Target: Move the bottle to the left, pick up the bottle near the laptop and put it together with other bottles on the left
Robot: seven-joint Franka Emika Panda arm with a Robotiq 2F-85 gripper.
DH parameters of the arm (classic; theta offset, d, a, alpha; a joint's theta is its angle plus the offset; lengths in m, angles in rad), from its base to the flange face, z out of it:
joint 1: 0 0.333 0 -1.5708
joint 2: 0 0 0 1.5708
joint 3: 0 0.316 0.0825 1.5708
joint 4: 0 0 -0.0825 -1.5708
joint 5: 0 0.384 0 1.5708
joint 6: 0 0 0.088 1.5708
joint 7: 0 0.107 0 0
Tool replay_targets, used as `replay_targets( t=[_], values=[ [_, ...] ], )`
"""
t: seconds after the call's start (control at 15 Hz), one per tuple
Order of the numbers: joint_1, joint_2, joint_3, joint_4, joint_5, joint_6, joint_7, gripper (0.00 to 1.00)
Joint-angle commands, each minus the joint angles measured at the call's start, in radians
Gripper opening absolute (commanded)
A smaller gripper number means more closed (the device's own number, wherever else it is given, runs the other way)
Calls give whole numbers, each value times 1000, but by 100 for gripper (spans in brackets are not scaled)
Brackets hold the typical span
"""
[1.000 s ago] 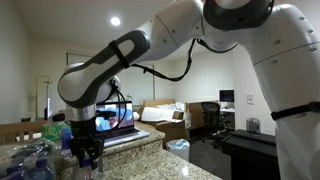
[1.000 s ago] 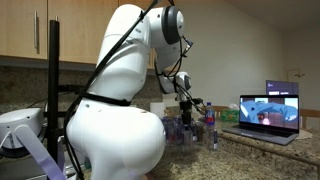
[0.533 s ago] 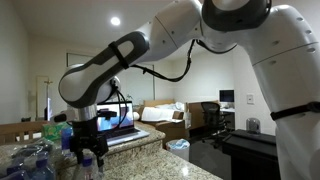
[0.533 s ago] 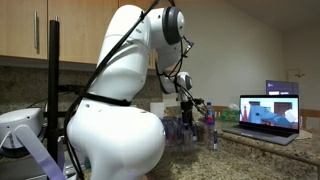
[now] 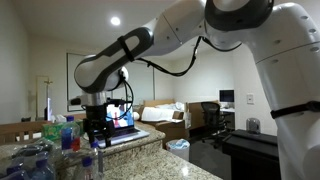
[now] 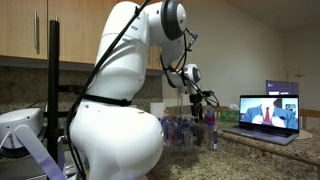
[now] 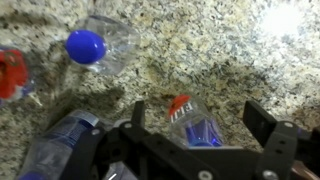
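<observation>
In the wrist view a clear bottle with a blue cap (image 7: 181, 107) stands on the granite counter below my gripper (image 7: 198, 120). The jaws are open, one black finger on each side and clear of the bottle. More bottles stand close by: a blue-capped one (image 7: 94, 46), one with a red label (image 7: 10, 74) and one at the lower left (image 7: 55, 150). In both exterior views the gripper (image 5: 97, 127) (image 6: 203, 100) hangs above the bottle cluster (image 5: 72, 138) (image 6: 185, 130), holding nothing. The laptop (image 5: 126, 120) (image 6: 268, 114) is open with its screen lit.
The granite counter (image 7: 210, 50) ends in an edge near the laptop (image 5: 160, 145). A white robot body (image 6: 115, 110) fills the foreground of an exterior view. Beyond the counter are a sofa (image 5: 165, 115) and an office chair (image 5: 212, 118).
The jaws have opened and let go of the blue-capped bottle, which stays standing among the others. The gripper has then risen clear above the bottles.
</observation>
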Motion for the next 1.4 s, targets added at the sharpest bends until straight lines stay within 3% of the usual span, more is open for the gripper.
replay_targets(
  t=[0.0,0.6,1.07,1.33],
  values=[
    [-35,15,-18,44,18,57,-17,100],
    [-45,156,-31,245,53,101,40,100],
    [55,174,-43,412,-32,70,371,100],
    [109,232,-66,511,-118,133,644,100]
  ],
)
